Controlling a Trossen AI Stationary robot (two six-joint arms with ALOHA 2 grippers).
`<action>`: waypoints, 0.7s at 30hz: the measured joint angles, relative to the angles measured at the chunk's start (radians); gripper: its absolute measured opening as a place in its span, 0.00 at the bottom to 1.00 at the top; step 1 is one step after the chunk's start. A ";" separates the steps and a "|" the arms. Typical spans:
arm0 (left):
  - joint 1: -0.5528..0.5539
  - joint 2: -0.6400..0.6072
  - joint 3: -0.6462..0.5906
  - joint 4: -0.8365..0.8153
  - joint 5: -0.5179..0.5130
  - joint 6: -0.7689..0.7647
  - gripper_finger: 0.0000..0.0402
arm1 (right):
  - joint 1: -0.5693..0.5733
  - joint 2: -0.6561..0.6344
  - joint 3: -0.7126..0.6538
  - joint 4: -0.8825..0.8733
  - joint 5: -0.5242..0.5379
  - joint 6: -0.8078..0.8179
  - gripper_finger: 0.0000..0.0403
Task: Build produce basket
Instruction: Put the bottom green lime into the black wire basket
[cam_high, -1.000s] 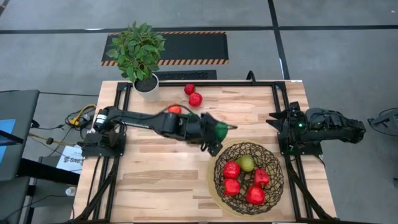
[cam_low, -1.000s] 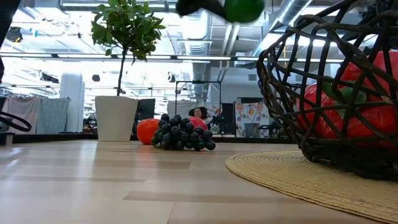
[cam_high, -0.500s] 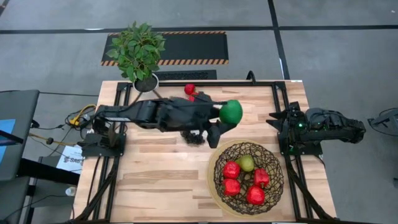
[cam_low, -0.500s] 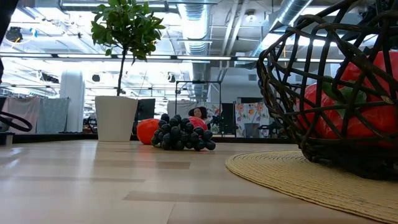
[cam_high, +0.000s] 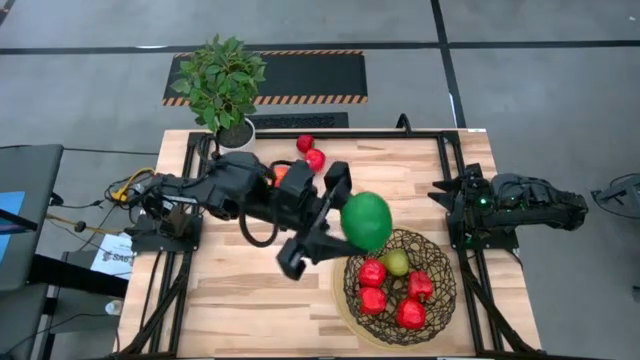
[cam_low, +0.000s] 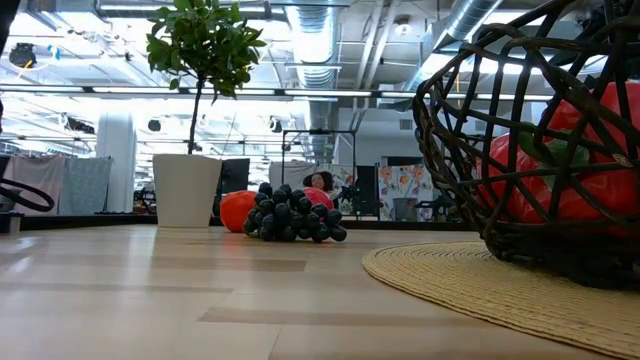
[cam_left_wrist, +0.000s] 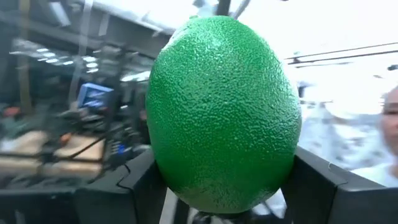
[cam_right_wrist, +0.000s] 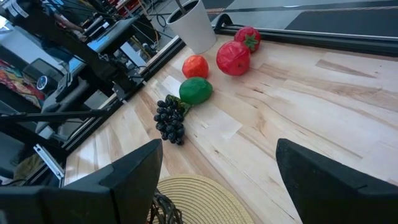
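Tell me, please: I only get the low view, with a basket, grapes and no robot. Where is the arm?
Observer: Lifted out of your picture. The left pincer grips a green lime over the basket's edge.
Visitor: What's inside the basket?
Observer: From above, four red pieces and a green pear.
Visitor: And the other arm?
Observer: The right pincer waits open at the table's right edge.
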 joint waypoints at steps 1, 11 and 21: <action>-0.002 0.000 0.000 0.013 0.028 0.000 0.58 | 0.000 0.000 0.000 0.000 0.000 0.000 0.83; -0.022 0.000 0.000 0.043 0.389 0.032 0.60 | 0.000 0.000 0.000 0.000 0.000 0.000 0.83; -0.018 0.000 0.000 -0.234 0.385 0.128 0.62 | 0.000 0.000 0.000 0.000 0.000 0.000 0.83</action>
